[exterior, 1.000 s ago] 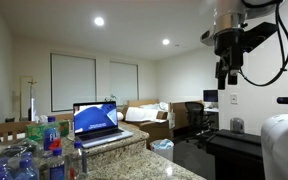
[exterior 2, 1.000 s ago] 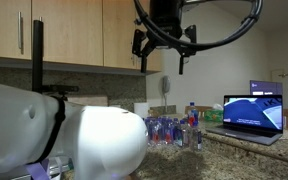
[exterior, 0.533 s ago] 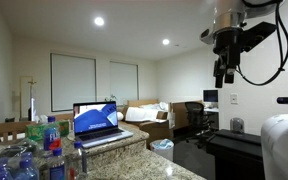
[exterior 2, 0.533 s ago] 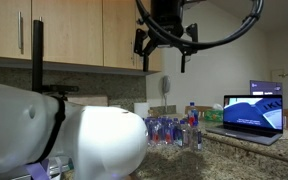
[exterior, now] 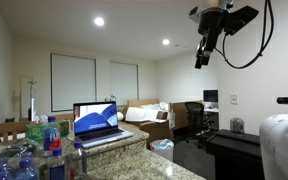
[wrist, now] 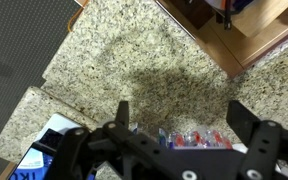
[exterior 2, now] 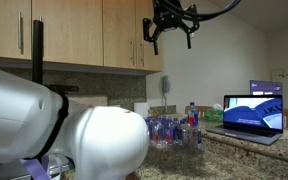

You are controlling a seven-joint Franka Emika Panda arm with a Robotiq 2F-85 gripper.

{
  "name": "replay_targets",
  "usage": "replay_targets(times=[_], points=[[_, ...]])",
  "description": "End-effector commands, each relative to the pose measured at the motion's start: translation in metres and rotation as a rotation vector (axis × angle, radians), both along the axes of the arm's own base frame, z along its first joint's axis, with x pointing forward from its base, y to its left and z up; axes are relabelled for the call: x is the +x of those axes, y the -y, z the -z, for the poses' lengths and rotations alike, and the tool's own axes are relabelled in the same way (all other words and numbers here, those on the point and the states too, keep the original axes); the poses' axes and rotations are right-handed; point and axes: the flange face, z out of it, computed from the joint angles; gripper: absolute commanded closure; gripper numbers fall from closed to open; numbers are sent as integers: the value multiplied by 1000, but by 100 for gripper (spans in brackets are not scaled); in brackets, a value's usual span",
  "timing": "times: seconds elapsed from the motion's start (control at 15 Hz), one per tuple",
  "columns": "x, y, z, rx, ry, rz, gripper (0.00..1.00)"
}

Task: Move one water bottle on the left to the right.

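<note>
While no bottle has yet been taken, you are at the approach step; entries as follows

- Gripper: high near the top edge in both exterior views, well above the counter; jaws spread wide and empty, fingers pointing down
- Water bottle: clear, blue band, standing upright in a tight bottle group at the lower left of one exterior frame and lower centre of the other; untouched
- Wrist view: speckled stone fills the middle of the frame; a few bottle tops show at the bottom edge between the fingers; too small to tell which labels
- Laptop: open, beside the group

Next move, as judged: bring the arm down over the group, pick a blue-banded bottle at the outer edge so neighbours are not knocked, straddle its body, then close
</note>
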Motion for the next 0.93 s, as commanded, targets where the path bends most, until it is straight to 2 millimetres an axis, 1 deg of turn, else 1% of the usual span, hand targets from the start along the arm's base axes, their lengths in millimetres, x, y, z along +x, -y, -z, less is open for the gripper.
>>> replay_targets(times=[0.0,0.13,0.2,0.27,0.33,0.47,0.53,0.67,0.73,0.87], points=[[3,-3,-4,-8,-2,-1,0],[8,-4,-6,-12,-8,0,0],[-9,2,-7,15,24,27,0],[-20,4,-14,20,60,44,0],[-25,5,-25,12,85,51,0],[-20,8,-59,-1,118,43,0],[-8,6,-78,-6,117,36,0],[16,4,-108,-13,121,32,0],[26,3,-113,-19,95,28,0],[55,1,-120,-24,21,29,0]])
